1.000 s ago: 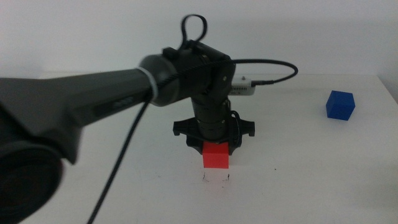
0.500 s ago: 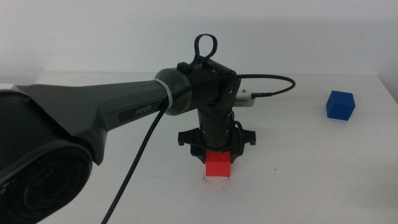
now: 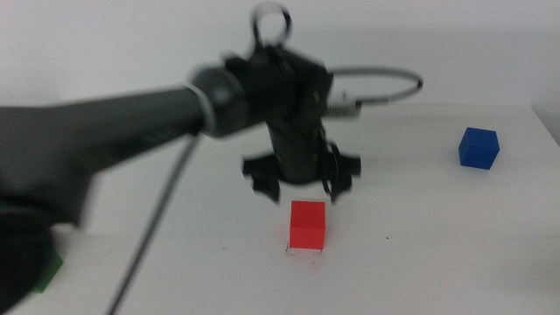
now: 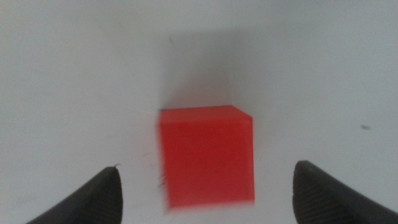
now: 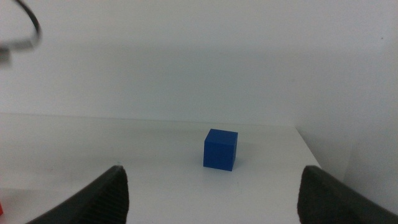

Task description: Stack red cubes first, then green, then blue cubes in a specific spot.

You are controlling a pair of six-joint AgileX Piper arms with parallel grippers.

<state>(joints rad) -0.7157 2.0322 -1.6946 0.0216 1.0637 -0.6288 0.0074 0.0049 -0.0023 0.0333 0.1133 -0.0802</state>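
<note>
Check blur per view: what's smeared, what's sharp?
Middle view: left arm and left gripper motion-smeared, red cube and blue cube sharp. Left wrist view: red cube edges slightly smeared, fingers soft. Right wrist view: blue cube crisp, near fingers out of focus.

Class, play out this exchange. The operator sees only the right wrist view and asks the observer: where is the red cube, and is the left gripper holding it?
Observer: No. The red cube stands on the table. The left gripper hangs above it with its jaws open.
Operator: My right gripper is open and faces the blue cube. Where is the green cube?
Observer: Only a corner of the green cube shows, at the lower left edge of the middle view, beside the left arm.
Operator: Is anything on the red cube?
Observer: No. The left wrist view shows its top bare.
</note>
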